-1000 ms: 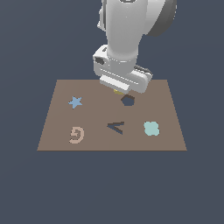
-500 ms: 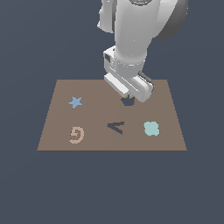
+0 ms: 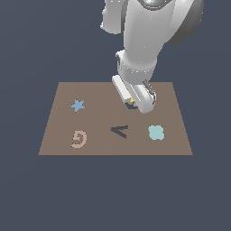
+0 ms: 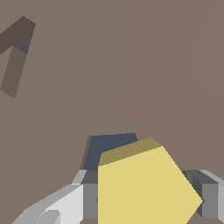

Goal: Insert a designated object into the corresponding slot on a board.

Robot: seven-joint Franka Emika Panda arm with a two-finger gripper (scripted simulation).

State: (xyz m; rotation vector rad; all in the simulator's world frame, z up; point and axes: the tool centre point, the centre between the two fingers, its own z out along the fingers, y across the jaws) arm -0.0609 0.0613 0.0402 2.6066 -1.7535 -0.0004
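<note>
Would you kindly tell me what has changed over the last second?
The claw, holding the flat yellow pentagon block, has come down and tilted over the dark pentagon slot, now mostly hidden in the exterior view. The brown board, blue star and teal four-lobed piece stayed put.

The exterior view looks down at a slant from in front, far enough to take in the whole brown board at mid-frame. The wrist view looks straight down from very close. Both share the yellow pentagon block and the V-shaped cutout.
</note>
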